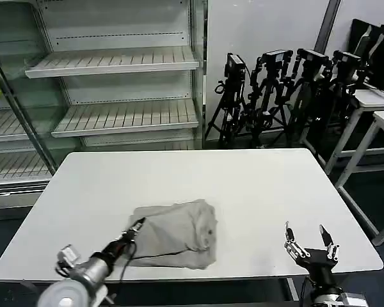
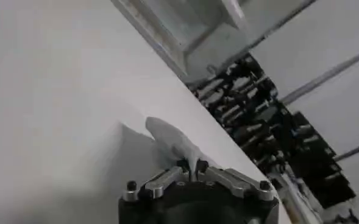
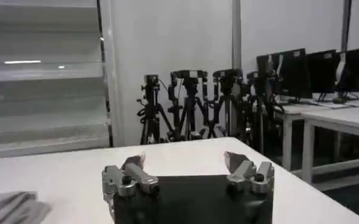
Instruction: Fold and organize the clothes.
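Note:
The clothes are one light grey shirt (image 1: 179, 235), folded into a rough bundle near the front of the white table (image 1: 243, 185). My left gripper (image 1: 136, 227) is at the bundle's left edge, shut on a pinch of the grey fabric (image 2: 173, 141), which rises between its fingertips (image 2: 190, 167). My right gripper (image 1: 310, 242) hovers open at the table's front right, well apart from the shirt, with nothing between its fingers (image 3: 133, 164). A corner of the shirt (image 3: 11, 206) lies far off to that gripper's side.
Empty shelving (image 1: 112, 89) stands behind the table at the left. A row of black tripods (image 1: 281, 89) stands behind it at the right, with white desks (image 1: 377, 115) further right. Bare tabletop surrounds the shirt.

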### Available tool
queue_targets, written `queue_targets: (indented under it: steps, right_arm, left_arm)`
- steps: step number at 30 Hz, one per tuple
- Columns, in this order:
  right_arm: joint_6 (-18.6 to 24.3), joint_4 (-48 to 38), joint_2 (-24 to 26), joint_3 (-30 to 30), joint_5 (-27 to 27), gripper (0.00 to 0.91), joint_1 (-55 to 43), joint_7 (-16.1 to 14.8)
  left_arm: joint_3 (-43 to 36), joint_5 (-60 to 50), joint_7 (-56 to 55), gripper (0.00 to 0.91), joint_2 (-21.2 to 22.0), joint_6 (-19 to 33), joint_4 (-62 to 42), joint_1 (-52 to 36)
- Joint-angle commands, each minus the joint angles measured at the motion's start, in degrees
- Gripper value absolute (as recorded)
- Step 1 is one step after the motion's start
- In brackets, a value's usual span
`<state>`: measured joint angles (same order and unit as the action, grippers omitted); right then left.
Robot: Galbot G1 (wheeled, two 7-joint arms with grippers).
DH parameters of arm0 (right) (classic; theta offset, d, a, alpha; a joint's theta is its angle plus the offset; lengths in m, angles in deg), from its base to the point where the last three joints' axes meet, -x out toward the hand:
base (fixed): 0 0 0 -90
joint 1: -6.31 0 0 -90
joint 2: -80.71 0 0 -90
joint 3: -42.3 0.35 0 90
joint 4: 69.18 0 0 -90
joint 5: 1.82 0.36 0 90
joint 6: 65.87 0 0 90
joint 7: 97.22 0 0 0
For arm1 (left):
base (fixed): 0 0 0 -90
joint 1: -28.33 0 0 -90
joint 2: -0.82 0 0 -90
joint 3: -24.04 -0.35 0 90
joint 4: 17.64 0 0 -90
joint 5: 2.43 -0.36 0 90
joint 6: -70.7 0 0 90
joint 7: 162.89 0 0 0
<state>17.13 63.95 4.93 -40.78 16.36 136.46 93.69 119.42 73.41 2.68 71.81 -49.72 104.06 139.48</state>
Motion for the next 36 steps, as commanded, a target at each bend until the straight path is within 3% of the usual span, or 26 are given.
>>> queue_targets:
  steps: [1, 6, 10, 14, 17, 20, 26, 32, 36]
  right_arm:
    - [0.1, -1.1, 0.4, -0.9, 0.6, 0.907, -2.2, 0.0]
    - [0.2, -1.6, 0.7, -1.5, 0.7, 0.907, -3.0, -0.1]
    - [0.9, -0.8, 0.6, -2.1, 0.1, 0.907, -2.3, -0.3]
    - [0.7, -0.6, 0.2, -3.3, -1.4, 0.907, -2.9, -0.3]
    - [0.8, -0.9, -0.1, -4.9, -3.2, 0.907, -3.0, -0.4]
    - [1.3, -1.2, -0.2, -6.0, -4.8, 0.907, -2.8, -0.5]
    - [1.7, -1.8, -0.1, -5.9, -5.0, 0.907, -2.9, -0.6]
    - [2.1, -3.1, 0.2, -5.8, -4.6, 0.907, -3.4, -0.7]
    - [1.9, -3.7, 0.6, -5.8, -4.0, 0.907, -4.4, -0.7]
  left_arm:
    - [24.9, 8.7, 2.8, 0.04, -17.2, -2.7, -5.5, 1.9]
    - [27.7, 7.4, 3.1, 0.04, -22.9, -2.7, -4.3, 0.1]
    - [20.5, -0.3, 1.9, 0.04, -21.2, -2.6, 5.6, -1.5]
    - [0.8, -13.2, 0.4, 0.04, -16.4, -1.3, 10.2, -6.4]
    - [-15.7, -25.7, -0.6, 0.04, -9.0, -0.9, 6.3, -12.3]
    - [-25.5, -29.9, -2.2, 0.04, -3.1, -1.2, 1.8, -16.7]
    - [-34.7, -33.7, -4.0, 0.04, 9.0, -1.5, -8.4, -25.7]
    - [-38.7, -35.3, -4.7, 0.04, 17.4, -1.1, -17.4, -30.5]
    - [-39.9, -38.9, -4.0, 0.04, 20.3, -0.2, -22.6, -32.6]
